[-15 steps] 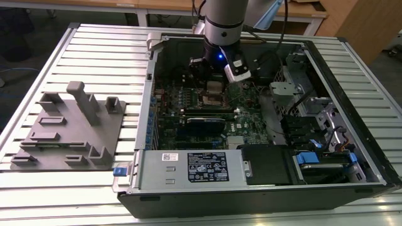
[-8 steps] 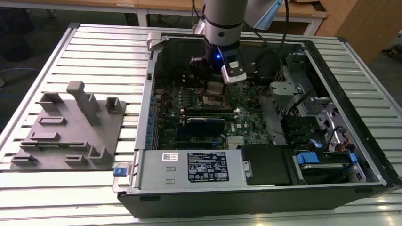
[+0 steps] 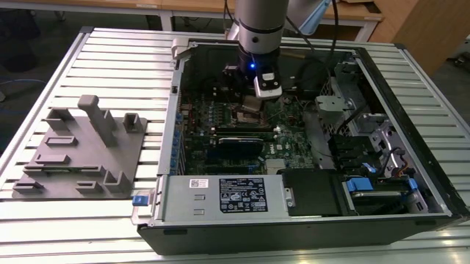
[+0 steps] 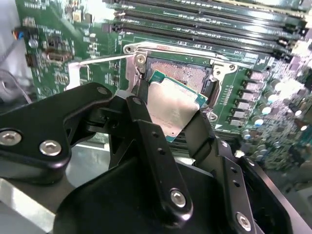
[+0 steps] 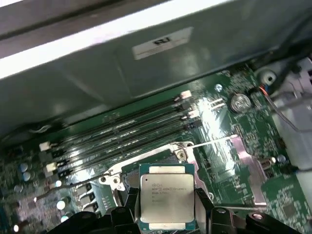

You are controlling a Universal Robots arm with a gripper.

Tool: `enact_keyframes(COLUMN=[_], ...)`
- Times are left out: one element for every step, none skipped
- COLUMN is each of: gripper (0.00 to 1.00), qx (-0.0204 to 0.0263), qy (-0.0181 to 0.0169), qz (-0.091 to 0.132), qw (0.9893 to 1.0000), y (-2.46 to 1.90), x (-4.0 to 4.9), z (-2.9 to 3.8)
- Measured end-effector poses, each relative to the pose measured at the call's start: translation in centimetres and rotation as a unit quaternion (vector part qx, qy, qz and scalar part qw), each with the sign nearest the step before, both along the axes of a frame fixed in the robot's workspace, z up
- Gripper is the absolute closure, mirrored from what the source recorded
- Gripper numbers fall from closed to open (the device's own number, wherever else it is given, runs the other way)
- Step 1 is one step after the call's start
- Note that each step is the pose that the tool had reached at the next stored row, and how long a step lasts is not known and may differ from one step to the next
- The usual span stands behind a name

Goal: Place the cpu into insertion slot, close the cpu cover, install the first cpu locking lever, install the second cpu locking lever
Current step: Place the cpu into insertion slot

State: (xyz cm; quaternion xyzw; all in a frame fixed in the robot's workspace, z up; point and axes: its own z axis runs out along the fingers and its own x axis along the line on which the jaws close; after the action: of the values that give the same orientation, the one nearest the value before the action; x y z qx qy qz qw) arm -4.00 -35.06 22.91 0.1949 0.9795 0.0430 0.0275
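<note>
Holds the flat square cpu (image 4: 173, 109) (image 5: 167, 202), dull brushed-silver top over a thin green edge, between matte black jaws drawn in narrow against its two opposite sides, close over the square insertion slot (image 4: 181, 73) with dark pinned centre and shiny metal rim on the green circuit board (image 4: 92, 46).

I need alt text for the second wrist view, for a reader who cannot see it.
A black pincer holds the silver-topped cpu over the open insertion slot of a green circuit board. Long black memory slots run beyond it.
</note>
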Motion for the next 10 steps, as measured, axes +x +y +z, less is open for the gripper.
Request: enact_keyframes(gripper=[0.46,0.46,0.46,0.46,0.46,0.46,0.46,0.46,0.46,0.46], qx=[0.0,0.0,0.0,0.0,0.0,0.0,0.0,0.0,0.0,0.0], qy=[0.0,0.0,0.0,0.0,0.0,0.0,0.0,0.0,0.0,0.0], qz=[-0.009,-0.018,-0.027,-0.036,-0.045,-0.055,-0.064,-0.072,-0.081,-0.09], qw=[1.0,0.9998,0.9996,0.9994,0.999,0.9985,0.998,0.9974,0.9967,0.9959], y=[0.0,0.0,0.0,0.0,0.0,0.0,0.0,0.0,0.0,0.0], x=[0.0,0.0,0.0,0.0,0.0,0.0,0.0,0.0,0.0,0.0], z=[-0.01,-0.01,-0.01,-0.02,-0.02,-0.03,-0.03,-0.04,-0.04,-0.04])
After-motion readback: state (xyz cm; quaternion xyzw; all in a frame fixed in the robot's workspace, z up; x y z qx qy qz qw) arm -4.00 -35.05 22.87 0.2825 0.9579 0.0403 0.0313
